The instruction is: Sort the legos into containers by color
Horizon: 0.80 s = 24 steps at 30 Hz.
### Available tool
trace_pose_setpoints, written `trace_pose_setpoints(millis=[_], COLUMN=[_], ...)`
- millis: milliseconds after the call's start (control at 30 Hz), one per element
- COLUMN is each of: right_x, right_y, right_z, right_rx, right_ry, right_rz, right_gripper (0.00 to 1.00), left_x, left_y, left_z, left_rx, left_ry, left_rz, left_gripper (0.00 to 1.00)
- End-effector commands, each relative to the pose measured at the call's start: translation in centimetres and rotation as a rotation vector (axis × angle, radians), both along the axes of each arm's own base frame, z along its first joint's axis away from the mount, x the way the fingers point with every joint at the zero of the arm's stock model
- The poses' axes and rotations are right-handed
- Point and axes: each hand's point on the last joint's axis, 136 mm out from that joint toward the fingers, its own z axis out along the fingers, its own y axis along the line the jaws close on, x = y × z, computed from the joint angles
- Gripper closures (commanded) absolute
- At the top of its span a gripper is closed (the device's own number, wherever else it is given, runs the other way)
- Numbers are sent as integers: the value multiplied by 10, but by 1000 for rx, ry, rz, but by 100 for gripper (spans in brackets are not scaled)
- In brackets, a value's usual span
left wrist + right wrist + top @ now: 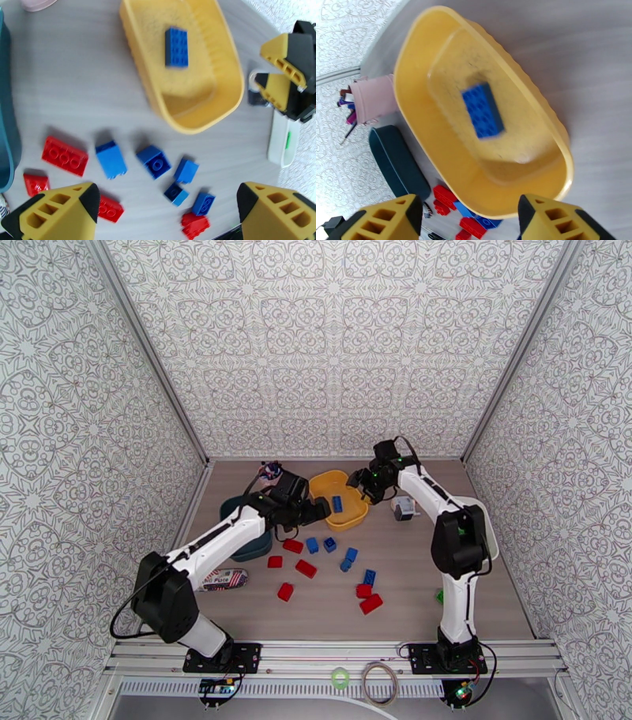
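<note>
Left gripper (166, 197) gaped wide over loose legos (65, 155) | right gripper (469, 207) stood apart above yellow tray (399, 75) rim | bare table (403, 556) lay right of the bricks

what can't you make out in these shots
- dark teal tray: top view, left arm covers its inside; contents unknown.
- white tray: top view, right arm hides most of it.
- blue brick in the yellow tray: right wrist view, blurred; studs uncountable.
- green brick: top view, mostly behind right arm.
</note>
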Motion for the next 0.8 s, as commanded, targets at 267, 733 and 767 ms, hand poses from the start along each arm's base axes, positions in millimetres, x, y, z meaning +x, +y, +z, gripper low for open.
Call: trace_pose_setpoints(millis=[267,733,767], right_x=[-136,-256,-262], right_y=[-94,-155,-156], right_z=[-27,-36,-36], right_rx=[-333,-342,-337], right_ry=[97,147,146], right_rz=[-9,-142,-148], right_gripper=[46,49,49], left_x=[-71,-130,-131], left_y=[-56,-159,-161], left_z=[-34,-89,-94], left_rx=[208,296,311], left_ry=[43,156,167], left_rz=[-253,-516,-520], left_gripper=[10,25,26])
